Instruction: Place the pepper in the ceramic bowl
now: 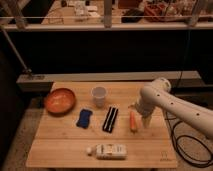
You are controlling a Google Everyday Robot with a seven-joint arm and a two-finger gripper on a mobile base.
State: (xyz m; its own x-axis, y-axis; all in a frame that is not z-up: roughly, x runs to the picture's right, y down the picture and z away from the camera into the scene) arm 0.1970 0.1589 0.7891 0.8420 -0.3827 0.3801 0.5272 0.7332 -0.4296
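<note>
The pepper (133,121) is a slim orange vegetable lying on the wooden table (60,142), right of centre. The ceramic bowl (60,100) is wide, glossy orange-brown, at the table's left back. My gripper (144,120) hangs from the white arm (170,102) just to the right of the pepper, low over the table and close beside it.
A small white cup (99,95) stands at the back middle. A blue object (84,118) and a black-and-white striped bar (110,119) lie between bowl and pepper. A white bottle (108,150) lies near the front edge. Black cables (185,145) lie on the floor at right.
</note>
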